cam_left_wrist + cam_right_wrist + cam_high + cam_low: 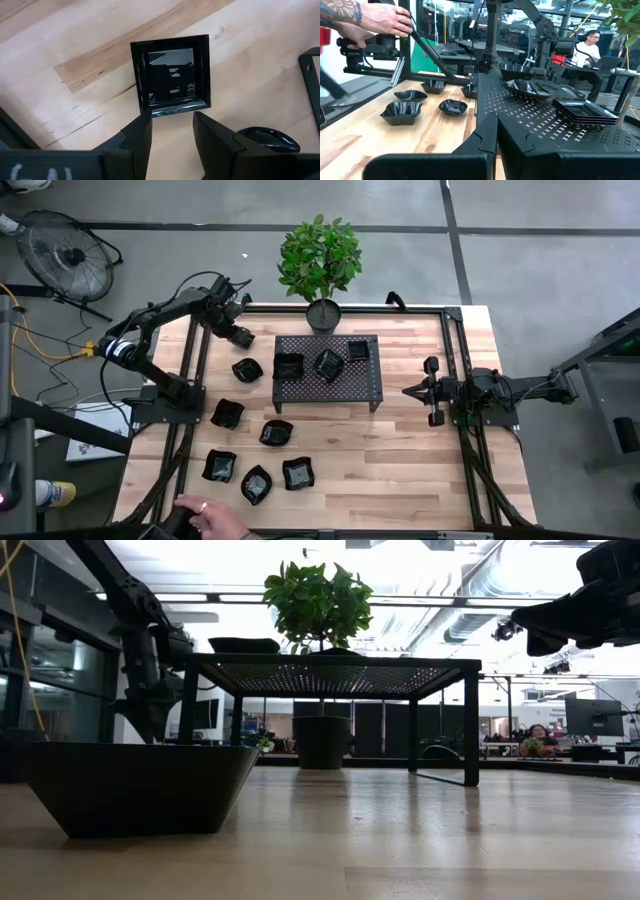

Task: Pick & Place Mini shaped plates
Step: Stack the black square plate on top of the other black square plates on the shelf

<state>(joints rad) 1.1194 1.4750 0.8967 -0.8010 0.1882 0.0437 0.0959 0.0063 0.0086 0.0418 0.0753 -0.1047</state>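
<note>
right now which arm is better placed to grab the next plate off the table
Left. The left gripper hangs open above a square plate on the wood, beside the rack and near the loose plates. The right gripper waits across the rack from them.

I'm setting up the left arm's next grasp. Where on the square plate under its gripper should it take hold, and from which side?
On the rim. The square plate lies flat on the table with a raised, sloping edge, so the open left gripper would probably best come straight down, one finger inside the near edge and one outside, then pinch that wall. The flat base offers nothing to grasp.
</note>
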